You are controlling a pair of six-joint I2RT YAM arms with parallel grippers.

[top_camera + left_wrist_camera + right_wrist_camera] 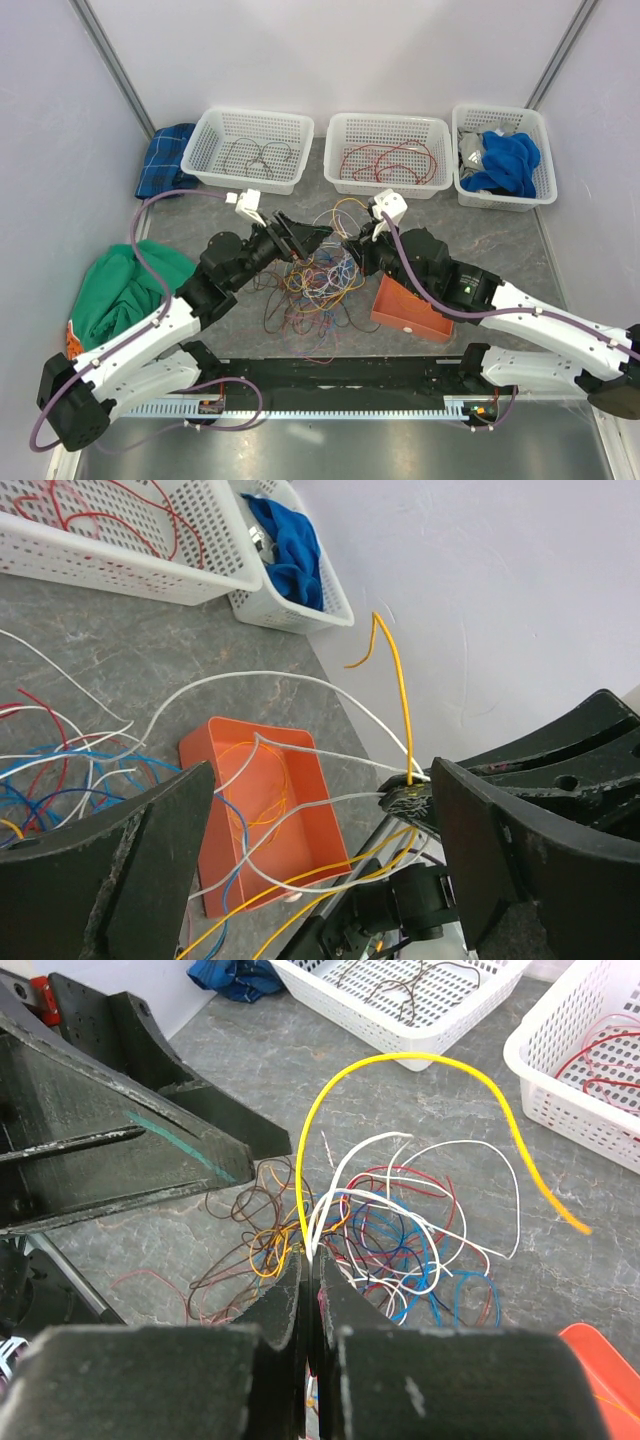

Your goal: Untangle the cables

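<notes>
The cables (318,282) lie in a multicoloured tangle on the grey table between the two arms. My right gripper (311,1260) is shut on a yellow cable (400,1058) and a white cable (440,1145), both lifted above the heap (400,1245). The yellow cable arches up and ends free in the air. My left gripper (320,840) is open, its fingers (110,870) wide apart. The right gripper's tip (410,798) with the yellow cable (402,690) sits close to the left gripper's right finger. In the top view the left gripper (312,238) faces the right gripper (350,248) over the tangle.
An orange tray (408,310) holding a thin orange wire sits right of the tangle. Three white baskets line the back: dark wires (250,150), red wires (388,155), blue cloth (500,155). A green cloth (125,285) lies at the left, a blue checked cloth (165,158) behind it.
</notes>
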